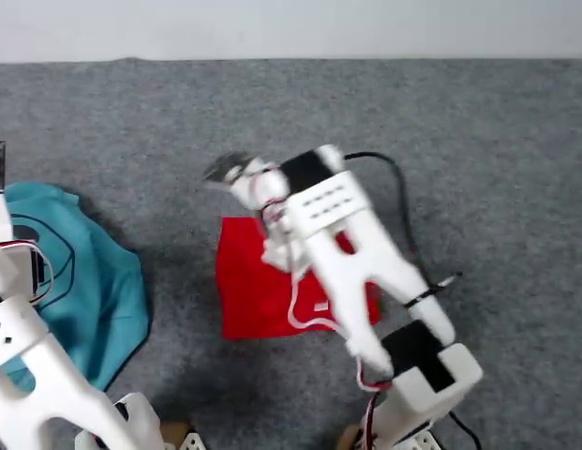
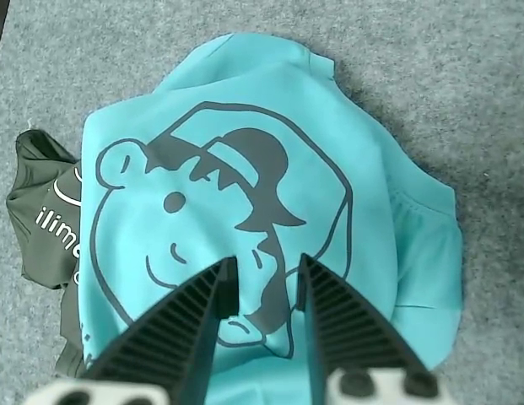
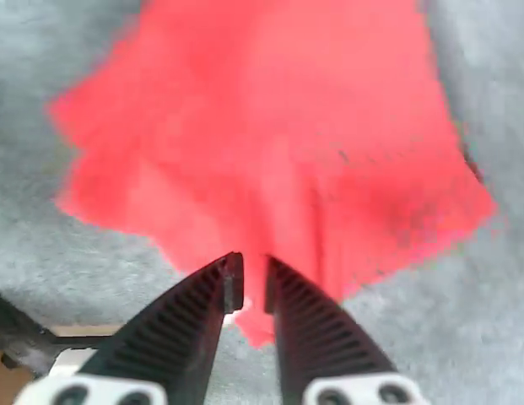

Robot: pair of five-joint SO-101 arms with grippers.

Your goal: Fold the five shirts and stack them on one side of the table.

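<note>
**Ribbed fingers [image 2: 194, 329] of your left hand [image 2: 266, 274] held apart over the teal shirt [image 2: 380, 245]**

Closest to you in the left wrist view, those two black fingers stand a moderate way apart and grip nothing. Teal cloth shows in the gap between them. Their tips sit over the chin side of a dark printed face, a round-eared cartoon head in a hat, ringed by an angular outline. The teal shirt lies as a rounded, loosely gathered bundle with soft folds along one edge. The tips do not touch the cloth. A dark olive garment [image 2: 34, 261] with white lettering sticks out from under it on one side. Both rest on the grey, felt-like desk [image 2: 464, 76].

From the high view, the teal shirt is at the desk's left edge, with your left arm [image 1: 33, 375] stretched over its near part. The red shirt [image 1: 248, 291] lies near the middle of the desk, with bare grey between it and the teal one. It is plain red and lies as a rough rectangle, and your right arm [image 1: 356, 262] crosses over its right half. In the right wrist view, your right hand [image 3: 254, 283] is at a pointed corner of the red cloth. The cloth fans out beyond the hand, with creases running toward it. Whether that hand has the cloth pinched, you cannot tell.
</note>
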